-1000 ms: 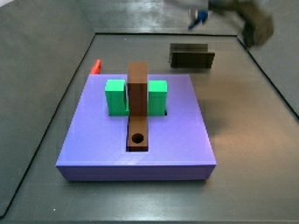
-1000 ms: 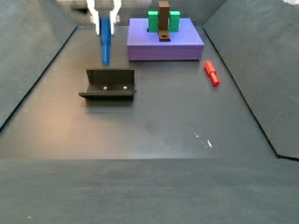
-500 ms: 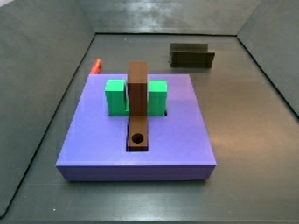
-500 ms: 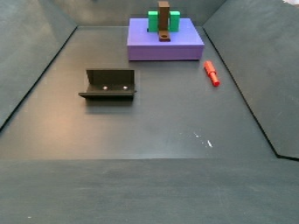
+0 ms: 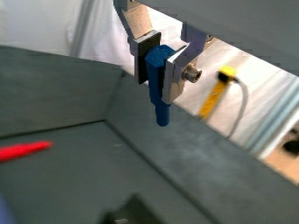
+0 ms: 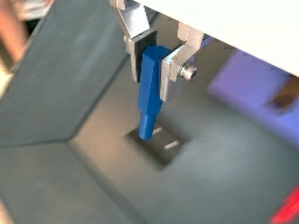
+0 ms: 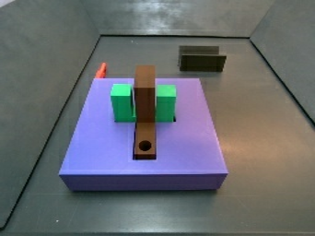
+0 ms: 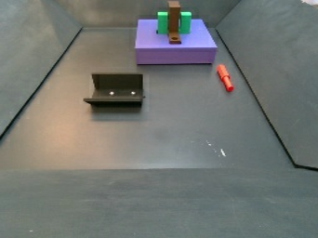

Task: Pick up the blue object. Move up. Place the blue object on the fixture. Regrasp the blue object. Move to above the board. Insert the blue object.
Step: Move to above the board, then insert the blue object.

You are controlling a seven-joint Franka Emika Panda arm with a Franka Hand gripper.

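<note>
Pincer (image 5: 163, 63) out of both side views, seen only in both wrist views, clamped on upper end of blue object (image 6: 151, 94), which hangs at a slant from fingers (image 6: 136, 45). Fixture (image 6: 162, 143) on bench (image 8: 174, 139) below blue object's tip. Board (image 7: 147, 135) with green blocks (image 7: 123, 102) and brown bar (image 7: 145, 112); red piece (image 8: 225, 77) at board's 4 o'clock.

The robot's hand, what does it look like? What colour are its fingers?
The gripper shows only in the wrist views, not the side views. It has two fingers: flat, shiny silver plates with dark pads on their inner faces. A small round silver screw or knob sticks out from one plate. Above the fingers the gripper's body looks pale. No writing or cables on it are visible.
</note>
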